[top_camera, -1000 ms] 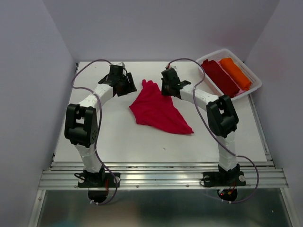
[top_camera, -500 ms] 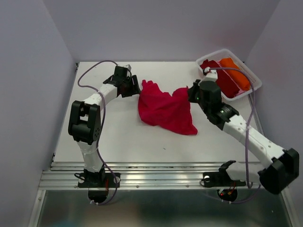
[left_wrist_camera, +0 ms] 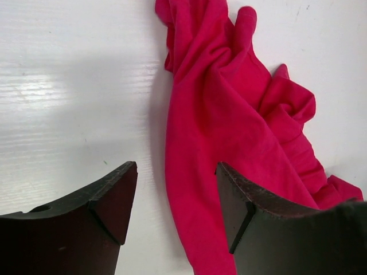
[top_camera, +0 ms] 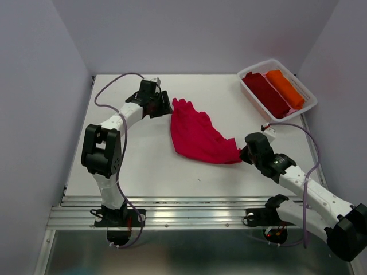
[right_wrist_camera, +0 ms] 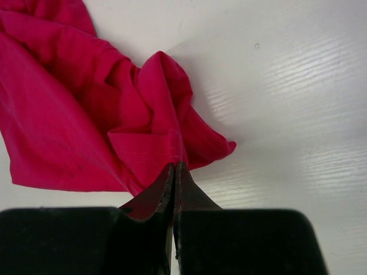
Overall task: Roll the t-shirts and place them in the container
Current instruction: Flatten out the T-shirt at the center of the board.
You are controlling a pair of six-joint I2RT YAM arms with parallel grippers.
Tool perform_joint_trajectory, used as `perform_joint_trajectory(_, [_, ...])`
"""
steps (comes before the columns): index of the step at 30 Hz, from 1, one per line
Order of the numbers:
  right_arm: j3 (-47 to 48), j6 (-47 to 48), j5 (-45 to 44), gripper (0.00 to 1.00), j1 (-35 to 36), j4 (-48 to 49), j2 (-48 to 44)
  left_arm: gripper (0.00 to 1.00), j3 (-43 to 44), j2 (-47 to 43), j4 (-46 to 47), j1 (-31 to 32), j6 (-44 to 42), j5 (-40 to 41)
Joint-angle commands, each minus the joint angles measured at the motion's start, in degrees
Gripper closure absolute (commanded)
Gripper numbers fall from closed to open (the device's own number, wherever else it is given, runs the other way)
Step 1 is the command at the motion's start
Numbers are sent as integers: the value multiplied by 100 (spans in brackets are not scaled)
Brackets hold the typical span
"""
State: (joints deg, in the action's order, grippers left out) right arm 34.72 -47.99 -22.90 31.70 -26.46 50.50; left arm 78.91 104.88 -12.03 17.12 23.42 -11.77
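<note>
The crimson t-shirt (top_camera: 198,136) is spread in a crumpled, roughly triangular heap near the middle of the white table (top_camera: 132,166). Its narrower, ruffled end is turned to the far side and a pointed corner is drawn out toward the near right.

That corner is pinched by the right gripper (top_camera: 243,154). In the right wrist view its jaws are seen pressed together on a bunched fold of the red cloth (right_wrist_camera: 86,114), low over the tabletop.

The left gripper (top_camera: 166,104) is held at the shirt's far left edge. Its jaws are set wide apart and nothing is gripped. In the left wrist view the shirt's long edge (left_wrist_camera: 229,143) is seen lying on the table in the gap between the two fingers (left_wrist_camera: 114,195) and passing beneath one of them.

Two rolled bundles, a maroon t-shirt (top_camera: 266,93) and an orange t-shirt (top_camera: 285,87), are laid side by side in a white tray (top_camera: 256,67) at the far right corner, well apart from the crimson one.
</note>
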Motion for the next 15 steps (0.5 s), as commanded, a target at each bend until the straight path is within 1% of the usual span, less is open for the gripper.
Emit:
perform_joint_trajectory(1, [114,-580,-92,99,38,-27,276,36,405,94,-80,247,14,16])
perform_joint_trajectory(2, [131,-580,-153,99,38,-17,294,40,449,120,-141,326,-4,130])
perform_joint_trajectory(4, [140,-528,-189,99,38,35,285,43,651,173,-220,414,-30,297])
perform_joint_trajectory(6, [149,-466,-215,99,38,70,259,44,1001,313,-369,598,-65,666])
perform_joint_trajectory(7, [149,-449,-207,99,38,114,267,43,1160,401,-527,660,-66,963])
perform_joint_trajectory(9, [158,-413,-189,99,38,150,294,39,1537,769,-729,713,-22,1115])
perform_joint_trajectory(10, [167,-413,-172,99,38,150,329,38,1983,919,-852,748,-30,1115])
perform_joint_trajectory(11, [175,-405,-163,99,38,158,338,36,2214,1059,-1106,766,-65,1472])
perform_joint_trajectory(13, [167,-387,-154,99,38,158,320,35,2749,1446,-1292,897,-275,1764])
perform_joint_trajectory(14, [158,-378,-154,99,38,158,303,35,2909,1552,-1441,941,-337,1966])
perform_joint_trajectory(15, [158,-369,-154,99,38,167,276,35,3050,1788,-1529,968,-416,2003])
